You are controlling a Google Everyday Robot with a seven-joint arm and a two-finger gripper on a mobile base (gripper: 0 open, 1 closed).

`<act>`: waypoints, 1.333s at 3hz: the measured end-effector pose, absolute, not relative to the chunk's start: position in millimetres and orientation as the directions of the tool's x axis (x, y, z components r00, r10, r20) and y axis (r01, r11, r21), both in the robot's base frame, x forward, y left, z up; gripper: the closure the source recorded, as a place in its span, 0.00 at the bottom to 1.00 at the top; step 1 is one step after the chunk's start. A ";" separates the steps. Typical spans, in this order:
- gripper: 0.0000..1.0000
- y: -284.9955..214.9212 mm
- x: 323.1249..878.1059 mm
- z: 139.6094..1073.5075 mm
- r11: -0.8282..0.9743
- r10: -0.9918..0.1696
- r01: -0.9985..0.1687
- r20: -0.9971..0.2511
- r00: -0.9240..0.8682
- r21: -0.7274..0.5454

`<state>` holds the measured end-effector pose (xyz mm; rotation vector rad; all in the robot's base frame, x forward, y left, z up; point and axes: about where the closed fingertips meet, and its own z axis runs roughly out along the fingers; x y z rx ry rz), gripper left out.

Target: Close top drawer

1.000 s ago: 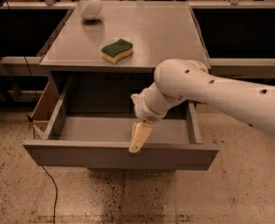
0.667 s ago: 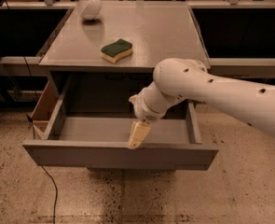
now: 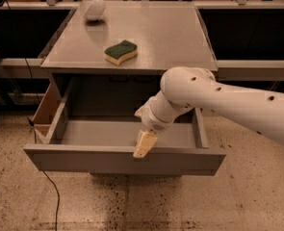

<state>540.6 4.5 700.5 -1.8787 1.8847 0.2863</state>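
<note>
At the far left, a dark cable [image 3: 51, 196] is trailing across the speckled floor [image 3: 238, 201] and running up beside the cabinet. Just right of it, a tan wooden panel [image 3: 46, 110] is standing on edge against the outer left side of the top drawer [image 3: 108, 161].

The top drawer is standing pulled well out of the cabinet, directly under the bench [image 3: 170, 37]. Its plain grey front is facing the camera and its grey floor is lying bare in view. Its left and right walls are running back into the dark opening below the bench top.

On the bench, a white bowl [image 3: 94, 7] is lying tipped near the back left corner. A sponge [image 3: 121, 52], green on top and yellow beneath, is lying flat closer to the front edge, well apart from the bowl and left of the bench's middle.

Further right, the gripper [image 3: 145, 146] is pointing down at the drawer, a little right of the front panel's middle. Its tan jaws are still wide open, with nothing held between them. The tip is overlapping the top edge of the front panel; whether it is touching that edge cannot be told.

The white arm [image 3: 228, 105] is reaching in from the right edge, crossing above the drawer's right wall, with its rounded joint hanging over the right half of the drawer.
</note>
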 end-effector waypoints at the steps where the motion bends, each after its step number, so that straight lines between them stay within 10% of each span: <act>1: 0.49 3.7 541.2 699.9 0.046 -0.888 -0.984 -0.457 0.039 -0.173; 2: 0.72 4.8 545.0 700.8 0.041 -0.887 -0.983 -0.459 0.048 -0.181; 3: 0.75 7.3 553.2 702.6 0.036 -0.886 -0.981 -0.461 0.058 -0.192; 4: 0.51 7.8 557.1 704.9 0.036 -0.885 -0.979 -0.462 0.061 -0.199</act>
